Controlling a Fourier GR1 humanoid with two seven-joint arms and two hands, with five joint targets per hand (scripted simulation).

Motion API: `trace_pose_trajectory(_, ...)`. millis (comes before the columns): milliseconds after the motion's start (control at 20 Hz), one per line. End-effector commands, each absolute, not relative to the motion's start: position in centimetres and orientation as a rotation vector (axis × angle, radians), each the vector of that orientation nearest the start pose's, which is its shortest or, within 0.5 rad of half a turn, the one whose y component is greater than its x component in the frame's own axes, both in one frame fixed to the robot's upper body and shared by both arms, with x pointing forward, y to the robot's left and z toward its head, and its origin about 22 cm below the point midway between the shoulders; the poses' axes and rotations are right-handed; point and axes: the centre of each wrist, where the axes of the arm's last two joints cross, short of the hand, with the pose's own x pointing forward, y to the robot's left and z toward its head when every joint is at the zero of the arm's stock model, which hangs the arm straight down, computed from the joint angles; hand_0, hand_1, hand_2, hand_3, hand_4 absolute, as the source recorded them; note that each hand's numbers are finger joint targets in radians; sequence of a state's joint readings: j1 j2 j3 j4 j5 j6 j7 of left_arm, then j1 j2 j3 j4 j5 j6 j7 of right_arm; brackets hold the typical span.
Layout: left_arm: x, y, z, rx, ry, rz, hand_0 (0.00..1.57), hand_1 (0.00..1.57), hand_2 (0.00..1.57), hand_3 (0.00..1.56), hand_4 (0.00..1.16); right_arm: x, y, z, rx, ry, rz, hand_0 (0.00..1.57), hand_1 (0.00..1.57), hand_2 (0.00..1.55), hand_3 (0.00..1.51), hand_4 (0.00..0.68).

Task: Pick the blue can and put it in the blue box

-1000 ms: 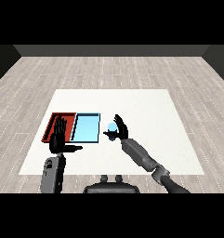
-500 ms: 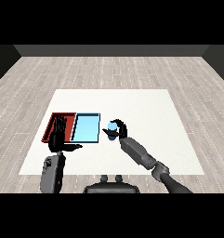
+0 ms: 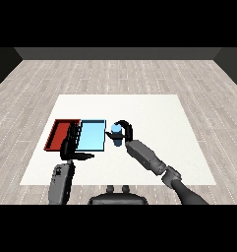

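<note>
Right hand [image 3: 125, 132] curls around the blue can [image 3: 116, 131] just right of the blue tray [image 3: 92, 136] edge; left hand [image 3: 71, 144], fingers straight, overlaps the red tray [image 3: 57, 135].

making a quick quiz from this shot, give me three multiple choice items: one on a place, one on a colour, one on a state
1. Where is the blue can?
A. inside the red tray
B. just right of the light blue tray
C. at the table's far edge

2. Which tray lies nearer the can?
A. red tray
B. light blue tray
C. a green one

3. How is the right hand?
A. curled round the can
B. flat on the table
C. over the red tray

Answers: 1 B, the can stands beside that tray's right edge. 2 B, the red tray lies further left. 3 A, its fingers wrap the can.
</note>
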State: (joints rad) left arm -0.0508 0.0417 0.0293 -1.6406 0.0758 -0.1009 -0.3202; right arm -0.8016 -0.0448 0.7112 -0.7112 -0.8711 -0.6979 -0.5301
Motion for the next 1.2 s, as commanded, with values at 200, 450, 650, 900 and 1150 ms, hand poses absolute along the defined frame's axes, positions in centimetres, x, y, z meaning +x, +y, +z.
trace_pose_trajectory(200, 25.1, 19.7, 1.3, -0.162, -1.912, -0.131, 0.0, 0.0, 0.0, 0.0, 0.0, 35.6, -6.7, 3.5, -0.045, -1.843, 0.072, 1.44, 1.44, 1.45, 1.4, 0.615)
trace_pose_trajectory(450, 25.9, 18.5, 1.5, -0.207, -1.862, -0.147, 0.0, 0.0, 0.0, 0.0, 0.0, 34.9, -7.6, 5.2, -0.097, -1.858, 0.116, 1.42, 1.42, 1.45, 1.4, 0.616)
trace_pose_trajectory(650, 26.1, 18.3, 1.4, -0.207, -1.861, -0.146, 0.0, 0.0, 0.0, 0.0, 0.0, 32.6, -12.5, 5.3, -0.098, -1.856, 0.129, 1.42, 1.42, 1.45, 1.4, 0.616)
trace_pose_trajectory(900, 27.2, 16.6, 1.1, -0.289, -1.823, -0.158, 0.0, 0.0, 0.0, 0.0, 0.0, 30.8, -13.0, 5.6, -0.118, -1.861, 0.141, 1.44, 1.44, 1.45, 1.4, 0.606)
trace_pose_trajectory(1150, 27.1, 15.4, 0.8, -0.329, -1.754, -0.139, 0.0, 0.0, 0.0, 0.0, 0.0, 30.5, -14.2, 7.2, -0.073, -1.879, 0.167, 1.45, 1.45, 1.45, 1.4, 0.612)
